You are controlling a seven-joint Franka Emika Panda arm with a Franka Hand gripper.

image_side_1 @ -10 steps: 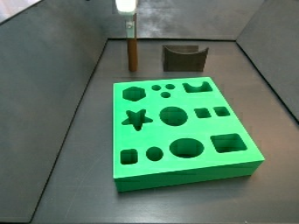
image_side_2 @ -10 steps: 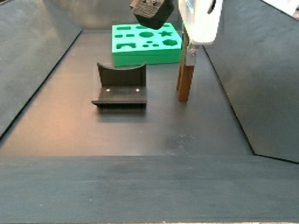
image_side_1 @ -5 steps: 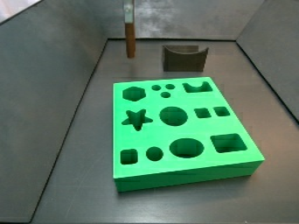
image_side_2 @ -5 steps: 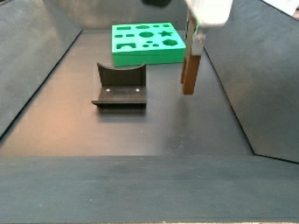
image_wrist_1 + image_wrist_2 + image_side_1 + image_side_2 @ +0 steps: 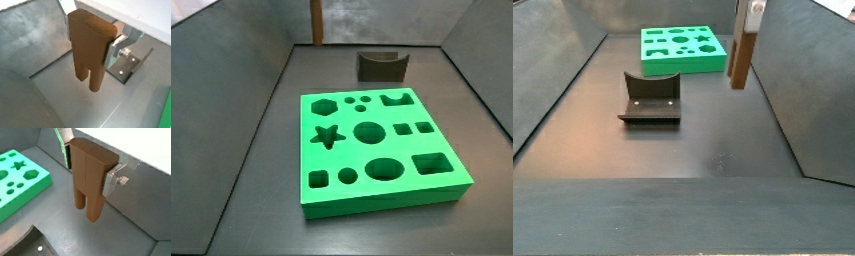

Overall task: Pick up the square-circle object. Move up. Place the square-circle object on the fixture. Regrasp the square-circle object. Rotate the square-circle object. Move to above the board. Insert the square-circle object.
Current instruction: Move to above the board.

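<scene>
A dark grey matte floor lies in a trough of plain grey walls. In a side view, a back wall closes it at 12 o'clock, and slanted panels rise at 9 o'clock and 3 o'clock. Soft, even light leaves a dull sheen on the floor.

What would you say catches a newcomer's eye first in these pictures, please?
Most striking is the bright green board with its star, hexagon and round cut-outs, lying on the dark floor. Next is the reddish-brown square-circle object, hanging upright with its two prongs down, clear of the floor, clamped in the gripper at the upper edge of both side views. The small dark fixture sits empty on the floor, between the board and the camera in a side view.
</scene>
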